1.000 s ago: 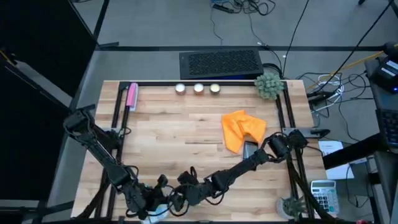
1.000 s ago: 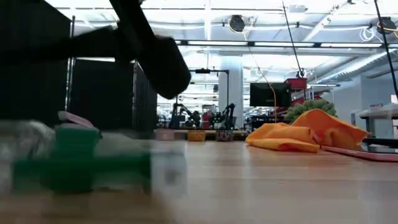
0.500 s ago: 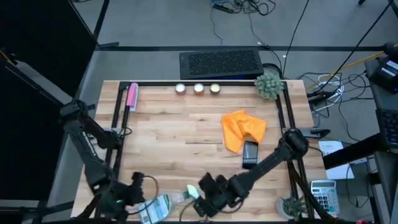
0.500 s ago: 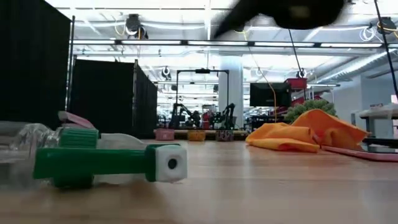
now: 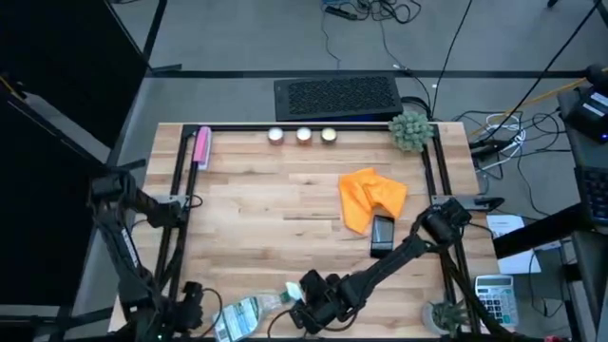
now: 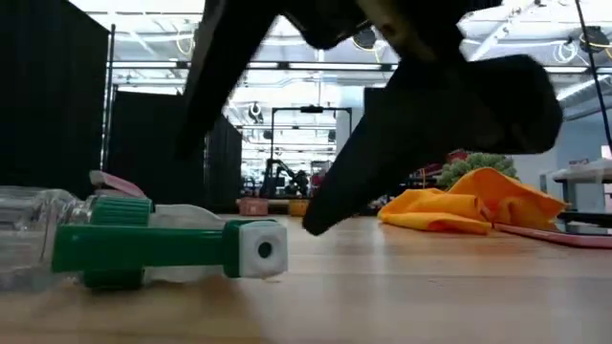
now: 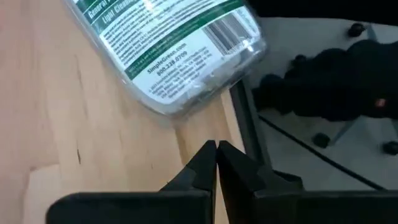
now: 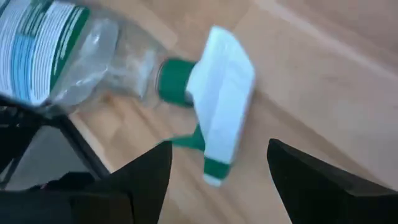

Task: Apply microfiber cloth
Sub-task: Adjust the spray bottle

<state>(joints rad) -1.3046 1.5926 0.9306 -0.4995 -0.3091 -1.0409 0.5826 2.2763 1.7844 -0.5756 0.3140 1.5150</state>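
A wooden desk (image 5: 285,218) fills the overhead view, cables on the floor around it. Right hand (image 5: 306,315) sits low at the near edge, fingers spread apart, right beside the white-and-green nozzle of one spray bottle (image 5: 249,310) lying on its side. Left hand (image 7: 216,163) is at the near left corner next to the bottle's base, fingers pressed together on nothing. The orange cloth (image 5: 370,198) lies crumpled well apart from both hands, up toward the far right of the desk, untouched. One black phone (image 5: 382,233) rests just beside it, touching its near edge. Farther out: three small round candles (image 5: 303,135) in a row along the far edge, one pink stick (image 5: 201,147) at far left, one small green plant (image 5: 410,129) at far right.
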